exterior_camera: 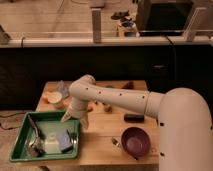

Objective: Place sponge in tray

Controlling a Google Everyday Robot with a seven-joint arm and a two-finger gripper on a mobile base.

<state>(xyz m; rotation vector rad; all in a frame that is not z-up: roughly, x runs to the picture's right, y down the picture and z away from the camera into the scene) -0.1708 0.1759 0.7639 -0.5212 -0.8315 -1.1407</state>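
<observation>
The green tray sits on the front left of the wooden table. A blue-grey sponge lies inside it near its right rim, next to a white object and some metal utensils. My gripper hangs over the tray's upper right corner, just above the sponge and apart from it. Its two white fingers are spread open with nothing between them. The white arm reaches in from the right.
A round purple bowl stands at the front right of the table, with a flat black object behind it. A white cup, orange items and a blue packet crowd the back left. A dark counter rises behind the table.
</observation>
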